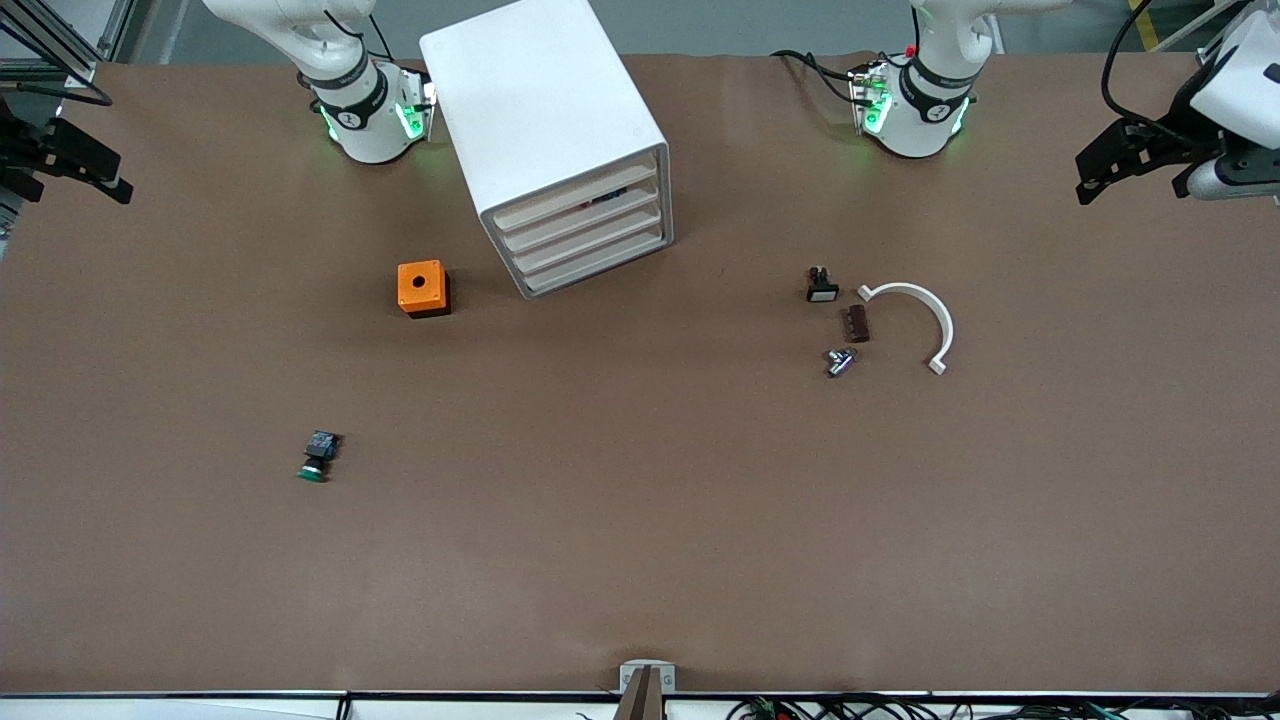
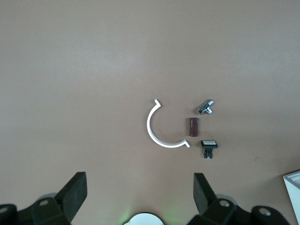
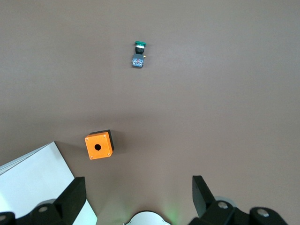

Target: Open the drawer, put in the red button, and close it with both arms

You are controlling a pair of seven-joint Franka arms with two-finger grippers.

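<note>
Drawer cabinet (image 1: 545,130) beside orange box (image 1: 422,288); left end effector (image 2: 138,190), right end effector (image 3: 138,190) spread, empty, over table (image 1: 640,520) ends

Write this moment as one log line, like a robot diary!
drawers: all shut, dark item in top one | red button: in top drawer | green button: on table | left tool: open, waiting | right tool: open, waiting

Matt brown table, plastics and one bit of shiny metal.
The table (image 1: 640,520) looked matt and smooth; the drawer cabinet (image 1: 545,120) was smooth white plastic, the orange box (image 1: 421,286) matt plastic, the curved white clip (image 1: 925,310) plain plastic, the small fitting (image 1: 839,361) shiny metal, both arms' shells glossy white.
</note>
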